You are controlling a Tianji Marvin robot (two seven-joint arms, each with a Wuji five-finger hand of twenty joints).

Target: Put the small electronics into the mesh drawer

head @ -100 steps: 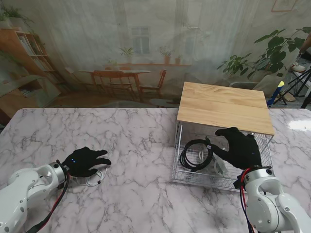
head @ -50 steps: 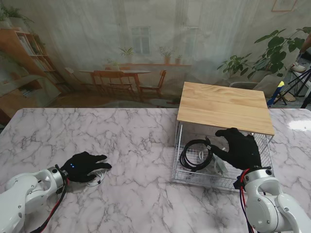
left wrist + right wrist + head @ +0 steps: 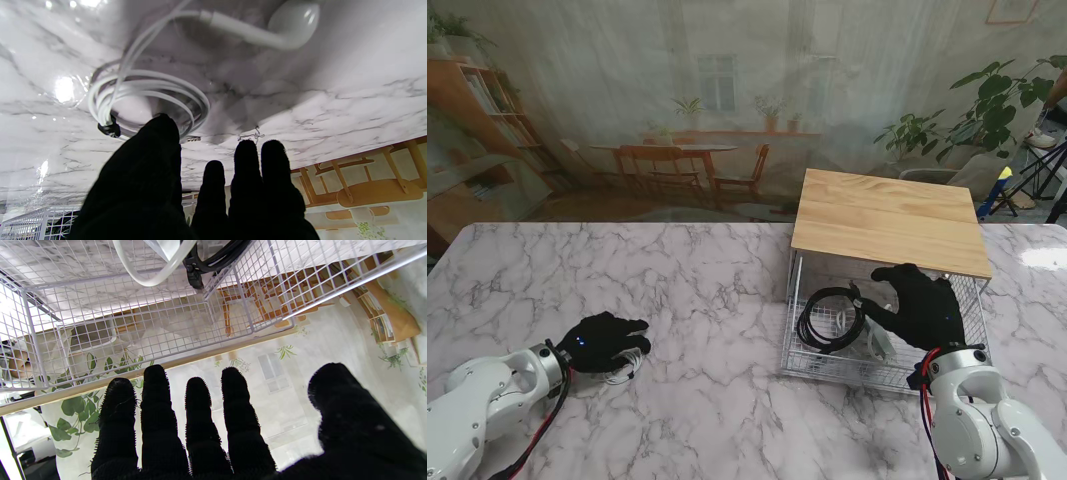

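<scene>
White coiled earphones (image 3: 146, 96) lie under the left robot hand (image 3: 602, 340), its fingers spread, holding nothing

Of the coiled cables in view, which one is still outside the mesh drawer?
The white earphone cable, coiled on the marble under the left hand. The black cable coil already lies inside the mesh drawer.

I count one mesh drawer (image 3: 827, 368); one black coiled cable (image 3: 825, 318) inside it; one white item (image 3: 879, 340) beside that, unclear what; one white earphone bundle (image 3: 146, 90) on my marble table (image 3: 707, 290); one wooden top (image 3: 889, 218).
</scene>
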